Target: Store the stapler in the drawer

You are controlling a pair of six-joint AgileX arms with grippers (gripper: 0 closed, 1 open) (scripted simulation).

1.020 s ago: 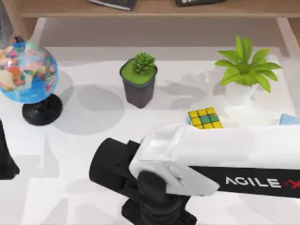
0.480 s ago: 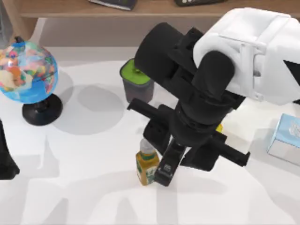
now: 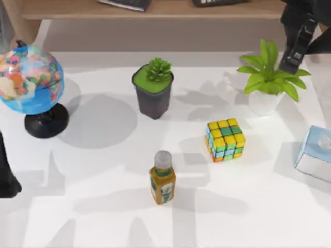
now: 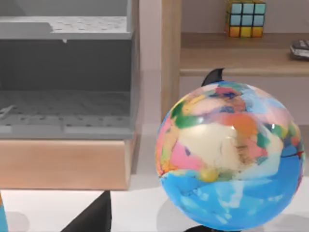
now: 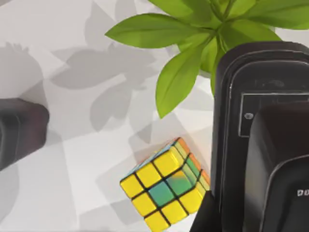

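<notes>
Right tool (image 3: 306, 18) up at the far right corner of the table (image 3: 103, 206), well apart from the globe (image 3: 30, 77) that stands at the far left. Closed on the stapler (image 3: 295, 54), fingers clamped to its upper part. Hanging tilted in the air, black and slightly glossy, with a greyish mark near its lower end, clear of the table. Seen close in the right wrist view as a dark rounded-end body (image 5: 231, 145) over white table, green leaves and coloured cube.

Across the table from the globe, on the same far side and right beneath the lifted stapler: leafy plant in a white pot (image 3: 269, 77). Between the globe and that plant, nearer the globe: succulent in a dark pot (image 3: 153, 88). Further from the globe, toward the near right: Rubik's cube (image 3: 225, 139), resting flat on one face. Nearer the front than the globe and about mid-table: amber bottle (image 3: 162, 178), upright, grey cap on. At the table's right edge, about as far from the globe as possible: pale blue box (image 3: 315, 155).

Left arm (image 3: 6, 175) parked at the left edge, in front of the globe. In the left wrist view, behind and beside the globe (image 4: 229, 154): drawer (image 4: 63, 162) with wooden front and grey interior, standing open, no stapler inside. Behind the globe too: wooden shelf (image 4: 231, 58) bearing a second cube (image 4: 246, 18).
</notes>
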